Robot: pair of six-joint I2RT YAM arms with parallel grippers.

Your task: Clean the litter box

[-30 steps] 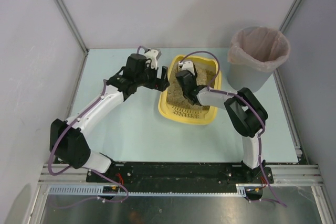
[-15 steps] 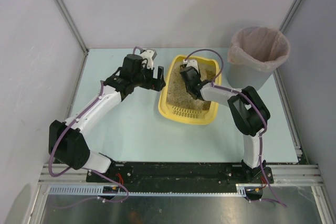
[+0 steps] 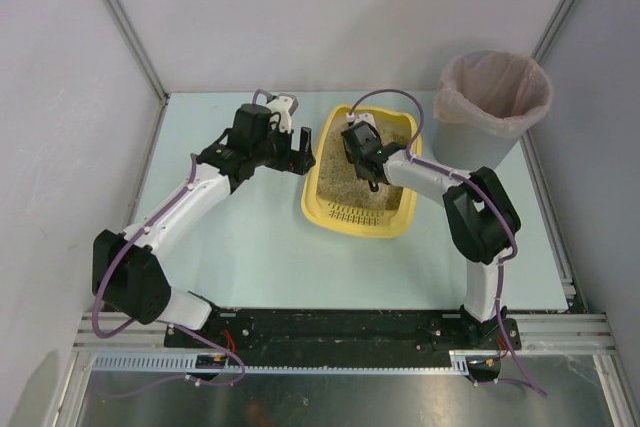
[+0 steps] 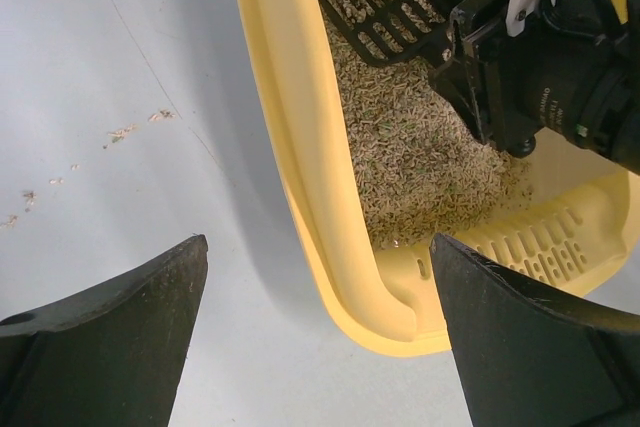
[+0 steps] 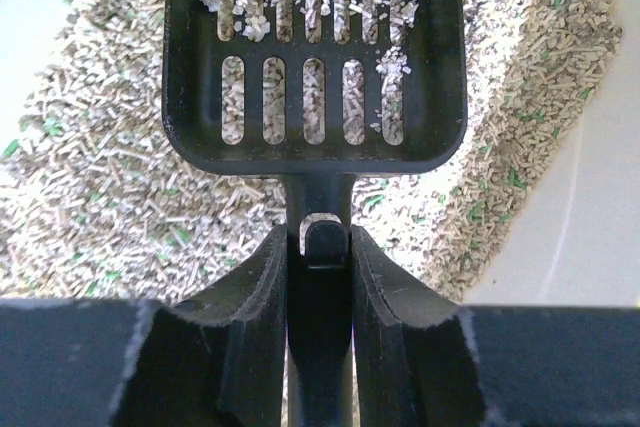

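Observation:
The yellow litter box [image 3: 356, 224] lies mid-table with beige litter [image 5: 90, 197] in it and its slotted rim [image 4: 545, 252] at the near end. My right gripper [image 3: 362, 152] is inside the box, shut on the handle of the black slotted scoop [image 5: 315, 57]. The scoop lies low over the litter and holds some pellets. In the right wrist view the gripper [image 5: 318, 247] clamps the handle between both fingers. My left gripper [image 3: 300, 154] is open at the box's left rim. In the left wrist view its fingers [image 4: 100, 337] straddle the rim [image 4: 330, 237] near the corner without touching it.
A grey round bin [image 3: 470, 142] with a pinkish liner stands at the back right, beside the box. A few spilled litter grains [image 4: 130, 130] lie on the pale table left of the box. White walls enclose the table on three sides.
My left gripper has barely moved, still open at the box's left rim. My right gripper has shifted the scoop a little toward the near end of the box, its elbow swinging right.

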